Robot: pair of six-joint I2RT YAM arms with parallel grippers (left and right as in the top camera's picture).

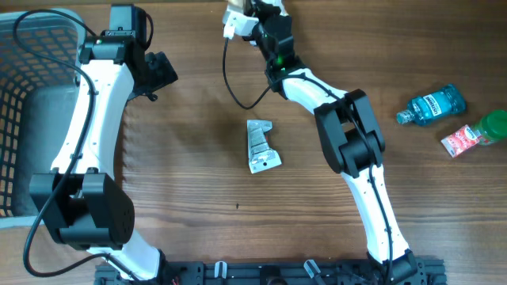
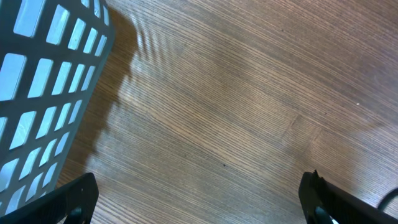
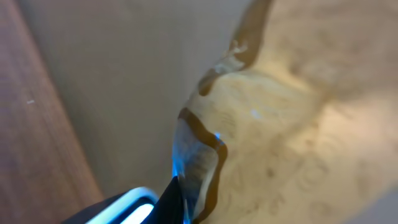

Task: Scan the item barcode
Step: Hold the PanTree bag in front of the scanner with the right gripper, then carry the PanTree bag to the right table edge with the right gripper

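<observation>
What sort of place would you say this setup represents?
Probably a mock shop checkout: a grey shopping basket at the left, a blue mouthwash bottle on the wooden table, and what looks like a beige plastic-wrapped item in the right end effector.

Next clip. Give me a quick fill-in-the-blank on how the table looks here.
The silver packet lies between the two ____.
The basket stands on the robot's ____ side.
The mouthwash bottle beside the red-labelled bottle is ____.
The left gripper stands ____, while the right gripper is shut on a beige plastic-wrapped item.
Missing words: arms; left; blue; open.
</observation>
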